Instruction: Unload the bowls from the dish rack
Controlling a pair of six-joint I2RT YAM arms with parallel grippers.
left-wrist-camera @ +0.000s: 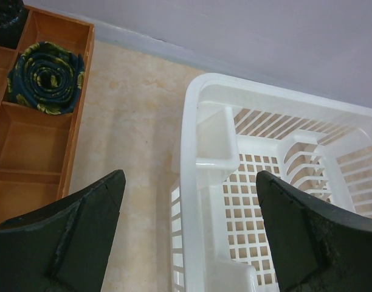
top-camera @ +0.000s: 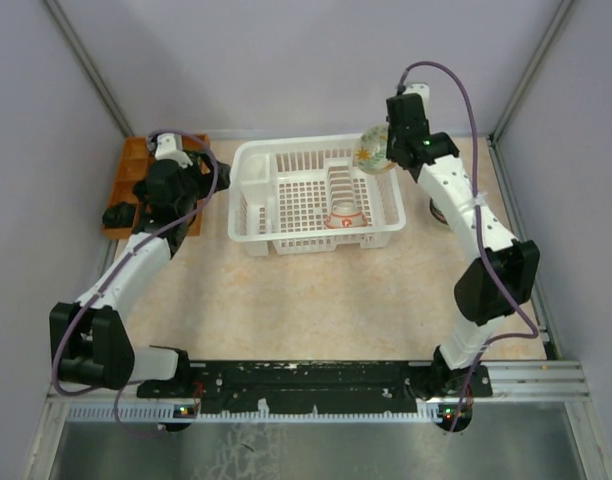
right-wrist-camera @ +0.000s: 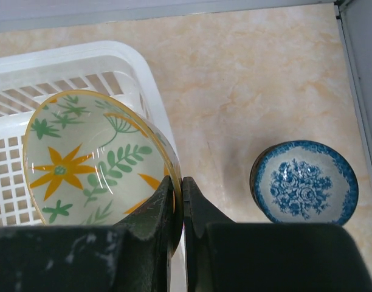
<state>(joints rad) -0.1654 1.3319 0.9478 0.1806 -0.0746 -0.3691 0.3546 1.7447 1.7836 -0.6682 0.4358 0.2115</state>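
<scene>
The white dish rack (top-camera: 286,200) sits at the table's back middle, with a white bowl with red-orange marks (top-camera: 344,215) inside it. My right gripper (right-wrist-camera: 181,185) is shut on the rim of a cream bowl with orange flowers and green leaves (right-wrist-camera: 92,161), held tilted above the rack's right back corner (top-camera: 373,148). A blue-and-white bowl (right-wrist-camera: 304,182) rests on the table to the right of the rack. My left gripper (left-wrist-camera: 189,201) is open, its fingers high above the table near the rack's left wall (left-wrist-camera: 195,182) with nothing between them.
A brown wooden compartmented tray (left-wrist-camera: 34,140) lies left of the rack, holding a rolled dark green-and-yellow lump (left-wrist-camera: 46,76). The purple back wall (top-camera: 306,60) stands close behind the rack, and a metal frame post (right-wrist-camera: 359,73) runs along the right.
</scene>
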